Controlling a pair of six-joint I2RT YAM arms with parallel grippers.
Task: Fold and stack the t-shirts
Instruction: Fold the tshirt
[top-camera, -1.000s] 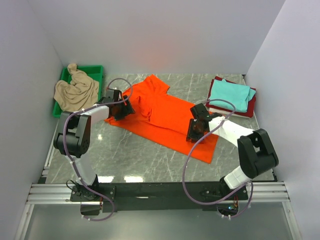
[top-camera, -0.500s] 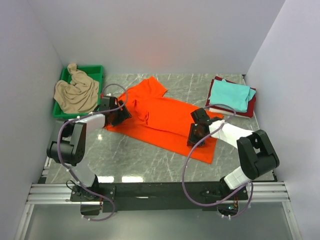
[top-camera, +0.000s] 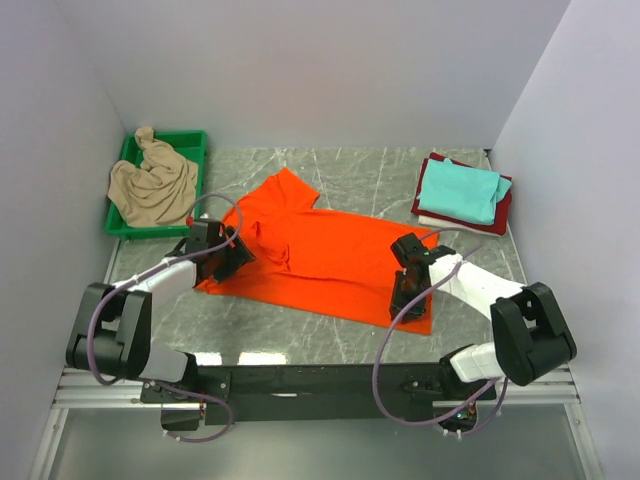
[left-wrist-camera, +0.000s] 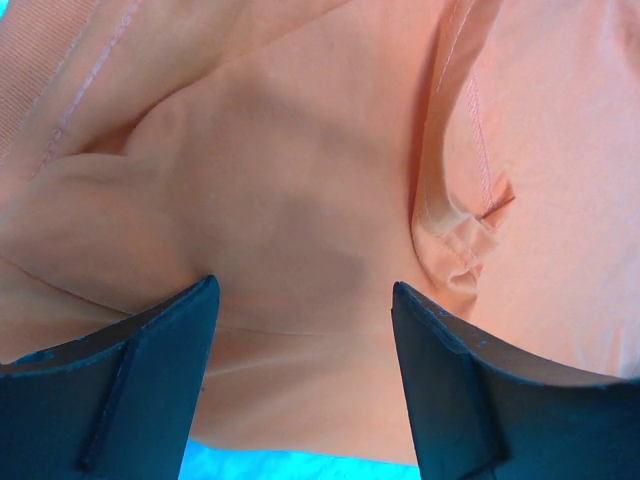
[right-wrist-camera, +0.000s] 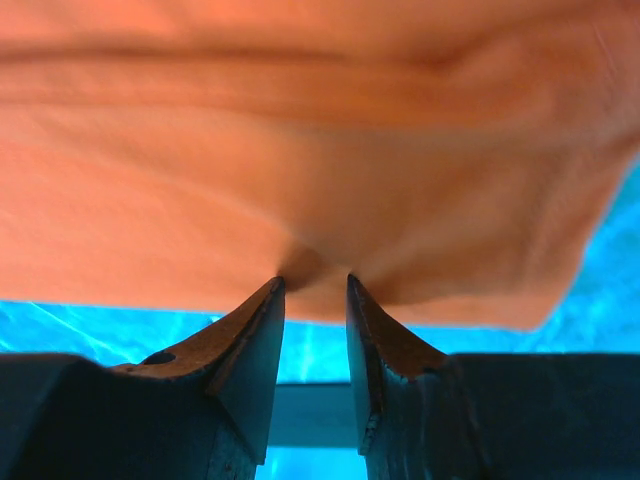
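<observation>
On the marble table (top-camera: 290, 335), the orange t-shirt (top-camera: 320, 255) lies spread between both grippers. The right gripper (right-wrist-camera: 315, 298) is partly open over the cloth near its hem. The left gripper (left-wrist-camera: 300, 330) gapes, released, cloth just ahead. It likely needs a firm hold before an even pull.

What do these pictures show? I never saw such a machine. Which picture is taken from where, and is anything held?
Two robot arms stand at a table. One picture looks down from above; the other two come from cameras on the wrists. An orange shirt lies spread on the table. A beige shirt sits in a green tray, and folded shirts, teal on top, are stacked at the right. The right hand is partly open at the orange shirt's edge; the left hand has its fingers apart over it.
</observation>
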